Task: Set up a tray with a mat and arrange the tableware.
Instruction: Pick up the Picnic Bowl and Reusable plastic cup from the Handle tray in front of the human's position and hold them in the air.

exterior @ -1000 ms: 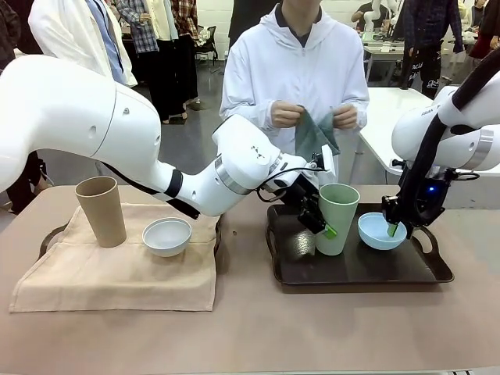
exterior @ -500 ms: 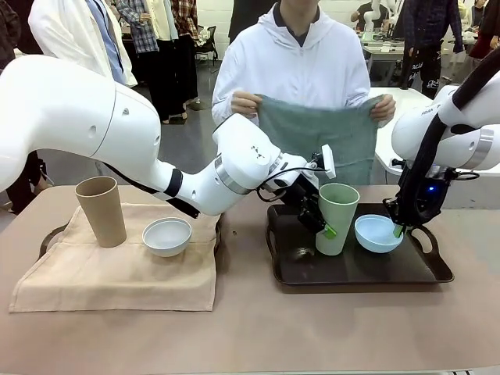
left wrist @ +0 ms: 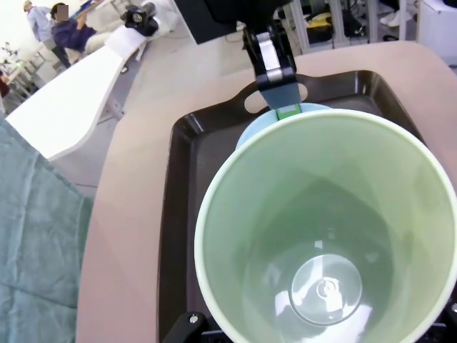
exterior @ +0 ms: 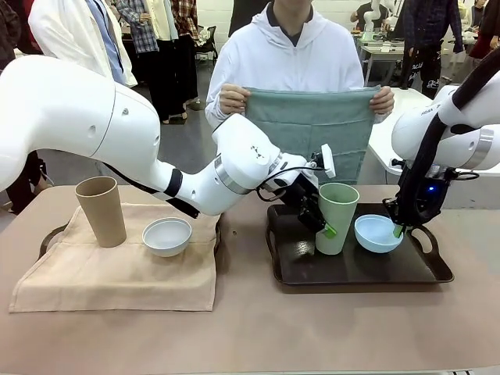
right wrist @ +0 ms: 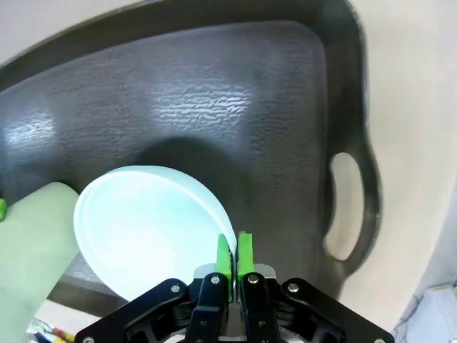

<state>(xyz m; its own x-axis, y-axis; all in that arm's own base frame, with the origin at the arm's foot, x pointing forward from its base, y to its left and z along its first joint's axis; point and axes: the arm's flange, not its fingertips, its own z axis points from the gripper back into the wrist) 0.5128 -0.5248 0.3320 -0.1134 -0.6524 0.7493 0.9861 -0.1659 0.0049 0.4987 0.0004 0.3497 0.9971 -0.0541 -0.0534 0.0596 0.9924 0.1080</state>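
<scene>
Left gripper (exterior: 322,221) hugs my pale green cup (exterior: 337,218); right gripper (exterior: 396,229) pinches the light blue bowl's (exterior: 377,233) right rim.

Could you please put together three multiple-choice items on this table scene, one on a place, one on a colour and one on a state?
1. Where does the white bowl sit?
A. on the beige mat
B. in the black tray
C. in the person's hands

2. What colour is the cloth that the person holds up?
A. red
B. teal green
C. yellow

3. How does the right gripper stand?
A. wide open above the table
B. shut on the tan cup
C. shut on the rim of the light blue bowl

Key:
1 A, it rests on the mat beside the tan cup.
2 B, the spread cloth is teal.
3 C, its green pads pinch the bowl's rim.
</scene>
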